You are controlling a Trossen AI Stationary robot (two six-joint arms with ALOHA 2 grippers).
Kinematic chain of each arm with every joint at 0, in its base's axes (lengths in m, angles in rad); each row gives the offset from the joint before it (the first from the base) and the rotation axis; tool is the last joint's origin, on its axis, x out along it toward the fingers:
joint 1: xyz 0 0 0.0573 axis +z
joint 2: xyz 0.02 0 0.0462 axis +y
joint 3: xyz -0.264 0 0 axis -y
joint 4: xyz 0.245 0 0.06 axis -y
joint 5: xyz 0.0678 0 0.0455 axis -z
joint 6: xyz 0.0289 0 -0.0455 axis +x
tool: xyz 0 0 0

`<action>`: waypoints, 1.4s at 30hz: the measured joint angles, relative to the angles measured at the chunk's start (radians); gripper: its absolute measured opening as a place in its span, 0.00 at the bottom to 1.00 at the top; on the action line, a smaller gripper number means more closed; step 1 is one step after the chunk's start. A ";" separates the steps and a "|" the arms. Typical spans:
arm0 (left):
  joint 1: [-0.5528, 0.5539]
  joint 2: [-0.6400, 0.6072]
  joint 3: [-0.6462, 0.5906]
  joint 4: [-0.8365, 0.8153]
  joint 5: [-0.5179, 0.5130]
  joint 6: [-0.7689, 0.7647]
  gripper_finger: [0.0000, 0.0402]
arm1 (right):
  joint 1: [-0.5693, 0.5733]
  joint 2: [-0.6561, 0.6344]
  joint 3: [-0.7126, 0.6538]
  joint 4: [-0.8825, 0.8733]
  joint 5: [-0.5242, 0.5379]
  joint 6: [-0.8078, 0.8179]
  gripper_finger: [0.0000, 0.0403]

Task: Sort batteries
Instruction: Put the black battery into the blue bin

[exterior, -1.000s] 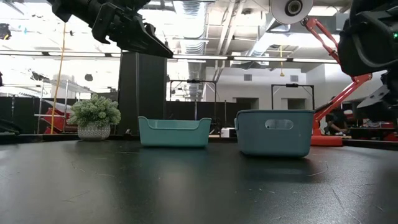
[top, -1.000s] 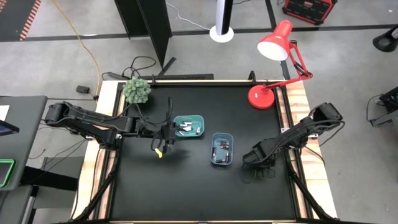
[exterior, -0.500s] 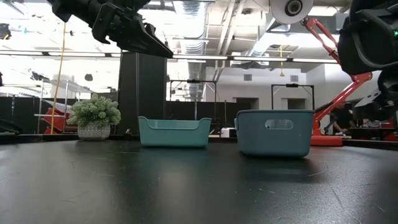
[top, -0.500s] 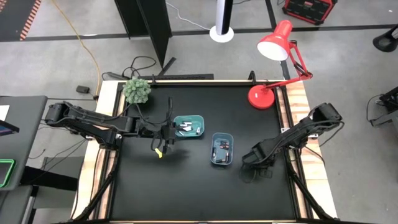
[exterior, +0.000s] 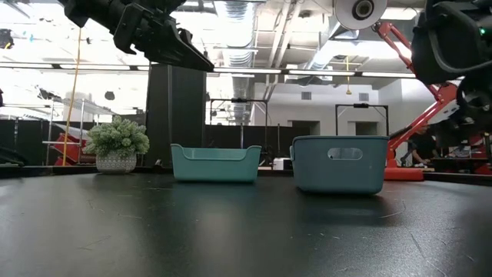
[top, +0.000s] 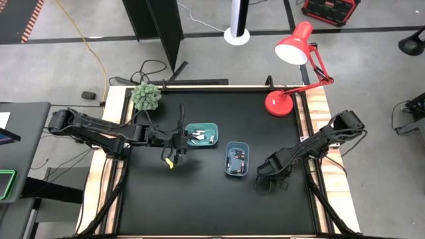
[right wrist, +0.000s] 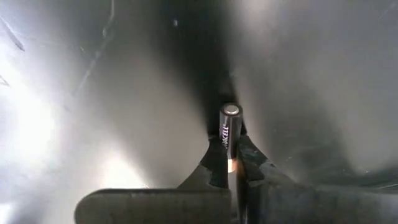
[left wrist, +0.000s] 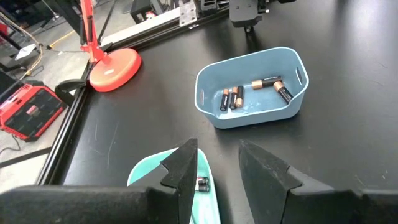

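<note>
now right gripper [right wrist: 229,163] clenched on a dark battery [right wrist: 224,140]; left gripper [left wrist: 219,165] released.

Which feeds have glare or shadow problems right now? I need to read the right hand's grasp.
Right wrist view: bright glare patches on the table, a dark shadow band down the middle, yet the battery pinched in the right hand reads sharply. Low view: strong backlight from the room, arms silhouetted. High view: even light, batteries tiny.

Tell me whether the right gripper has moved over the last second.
Yes, slightly. The right gripper, holding a battery, has edged toward the blue tray in the high view.
</note>
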 joint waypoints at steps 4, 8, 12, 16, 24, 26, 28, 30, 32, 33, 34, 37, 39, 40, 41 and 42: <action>0.000 0.000 0.000 0.000 0.000 0.000 0.28 | 0.000 0.000 0.028 -0.047 0.018 -0.001 0.00; 0.000 0.000 0.000 0.001 0.000 0.000 0.28 | 0.000 -0.003 0.067 -0.084 0.045 0.000 0.00; 0.000 0.000 0.000 0.001 0.000 0.000 0.28 | 0.000 -0.028 0.115 -0.104 0.091 0.010 0.00; 0.000 0.000 0.000 0.001 0.000 0.000 0.28 | -0.001 -0.064 0.192 -0.109 0.191 0.042 0.00; 0.000 0.000 0.000 0.006 0.000 0.000 0.28 | -0.037 -0.069 0.329 0.120 0.402 -0.044 0.00; 0.000 0.000 0.000 0.006 0.000 -0.001 0.28 | -0.055 -0.066 0.331 0.227 0.447 -0.106 0.00; 0.000 0.000 0.000 0.005 0.000 -0.009 0.28 | -0.077 -0.066 0.331 0.309 0.479 -0.156 0.00; 0.000 0.000 0.000 0.002 0.000 -0.017 0.28 | -0.102 -0.066 0.331 0.359 0.498 -0.183 0.00; 0.000 0.000 0.000 0.001 -0.001 -0.025 0.28 | -0.128 -0.066 0.331 0.368 0.499 -0.185 0.01; 0.000 0.000 0.000 0.001 -0.001 -0.029 0.28 | -0.138 -0.066 0.331 0.366 0.499 -0.185 0.02; 0.000 0.000 0.000 0.002 -0.001 -0.033 0.28 | -0.148 -0.066 0.331 0.365 0.499 -0.185 0.03; 0.000 0.000 0.000 0.001 -0.004 -0.043 0.28 | -0.163 -0.066 0.330 0.366 0.500 -0.182 0.11; 0.000 0.000 0.000 0.001 -0.007 -0.049 0.28 | -0.168 -0.066 0.330 0.366 0.500 -0.181 0.19; 0.000 0.000 0.000 0.001 -0.008 -0.052 0.28 | -0.168 -0.066 0.330 0.365 0.500 -0.182 0.23; 0.000 0.000 0.000 0.001 -0.008 -0.057 0.28 | -0.166 -0.066 0.330 0.365 0.500 -0.182 0.28; 0.000 -0.001 0.000 0.000 -0.008 -0.062 0.28 | -0.163 -0.066 0.330 0.363 0.500 -0.182 0.32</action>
